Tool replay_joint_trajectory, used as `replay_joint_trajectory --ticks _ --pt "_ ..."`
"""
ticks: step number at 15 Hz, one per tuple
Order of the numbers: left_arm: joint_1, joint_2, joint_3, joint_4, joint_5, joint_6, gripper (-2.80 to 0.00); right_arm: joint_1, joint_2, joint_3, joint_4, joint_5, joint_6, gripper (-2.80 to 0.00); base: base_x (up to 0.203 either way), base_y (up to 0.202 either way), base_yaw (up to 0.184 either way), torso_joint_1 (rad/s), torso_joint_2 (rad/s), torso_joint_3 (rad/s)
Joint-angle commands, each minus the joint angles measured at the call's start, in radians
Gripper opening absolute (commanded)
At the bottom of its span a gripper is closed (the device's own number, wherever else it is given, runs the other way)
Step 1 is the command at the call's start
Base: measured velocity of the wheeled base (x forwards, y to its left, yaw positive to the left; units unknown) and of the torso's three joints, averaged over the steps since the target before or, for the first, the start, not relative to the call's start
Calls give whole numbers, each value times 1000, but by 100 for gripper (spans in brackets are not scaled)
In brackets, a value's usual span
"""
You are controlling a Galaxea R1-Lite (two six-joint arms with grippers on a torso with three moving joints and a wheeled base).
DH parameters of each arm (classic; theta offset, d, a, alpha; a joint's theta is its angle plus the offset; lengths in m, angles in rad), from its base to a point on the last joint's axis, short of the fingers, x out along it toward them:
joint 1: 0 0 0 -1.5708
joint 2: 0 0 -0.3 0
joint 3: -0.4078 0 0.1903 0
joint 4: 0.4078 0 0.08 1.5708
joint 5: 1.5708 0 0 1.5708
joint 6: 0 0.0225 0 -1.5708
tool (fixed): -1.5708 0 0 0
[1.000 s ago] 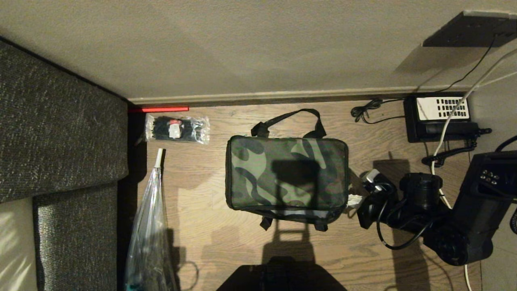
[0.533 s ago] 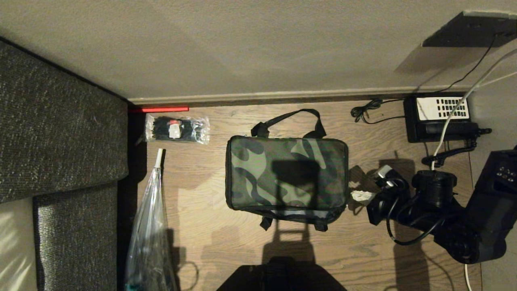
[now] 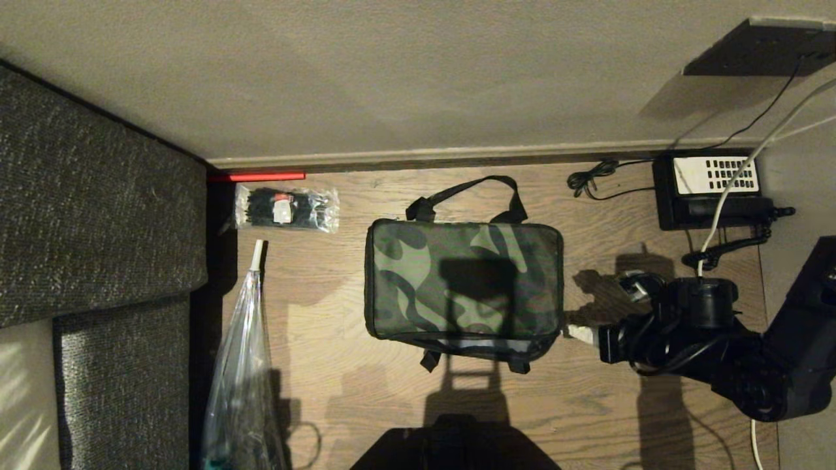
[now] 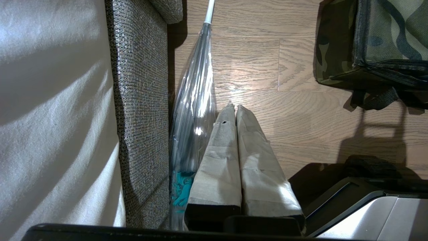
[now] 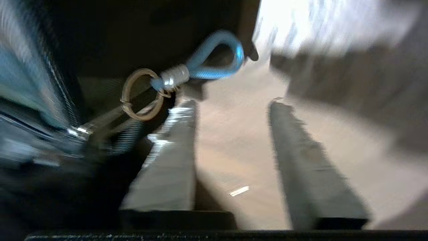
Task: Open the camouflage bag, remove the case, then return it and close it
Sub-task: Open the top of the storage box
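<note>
The right pincer point(image 3: 583, 333), at centre right of the head view, gapes empty beside the shut camouflage bag point(image 3: 464, 287) mid-floor, likely lining up on its zip pull point(image 5: 197, 72).

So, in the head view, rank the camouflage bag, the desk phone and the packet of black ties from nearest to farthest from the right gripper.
1. camouflage bag: just left of the right gripper, its right edge by the fingers.
2. desk phone: against the wall, beyond the gripper and to its right.
3. packet of black ties: far left, past the bag.
</note>
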Motion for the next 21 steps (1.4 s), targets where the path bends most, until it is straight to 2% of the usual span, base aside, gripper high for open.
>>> replay_joint_trajectory --ticks 1,2,4,5,7,10,13,17,19,21 --pt "0 5 3 0 1 0 -280 4 -44 -10 64 -2 260 0 0 0 0 0 0 0" --pt "0 6 3 0 1 0 -280 5 -56 -30 96 -3 379 0 0 0 0 0 0 0" --pt "0 7 3 0 1 0 -280 32 -73 -71 128 -7 671 0 0 0 0 0 0 0" --pt "0 10 3 0 1 0 -280 57 -73 -83 138 -19 758 0 0 0 0 0 0 0" --pt "0 11 3 0 1 0 -280 81 -67 -111 169 -107 828 0 0 0 0 0 0 0" --pt "0 11 3 0 1 0 -280 93 -67 -173 269 -166 998 0 0 0 0 0 0 0" --pt "0 11 3 -2 1 0 -280 109 -45 -212 334 -254 1010 0 0 0 0 0 0 0" --pt "0 11 3 0 1 0 -280 143 -87 -200 397 -264 1005 0 0 0 0 0 0 0" --pt "0 11 3 0 1 0 -280 142 -94 -206 393 -258 981 0 0 0 0 0 0 0" --pt "0 11 3 0 1 0 -280 142 -92 -199 406 -247 886 0 0 0 0 0 0 0"
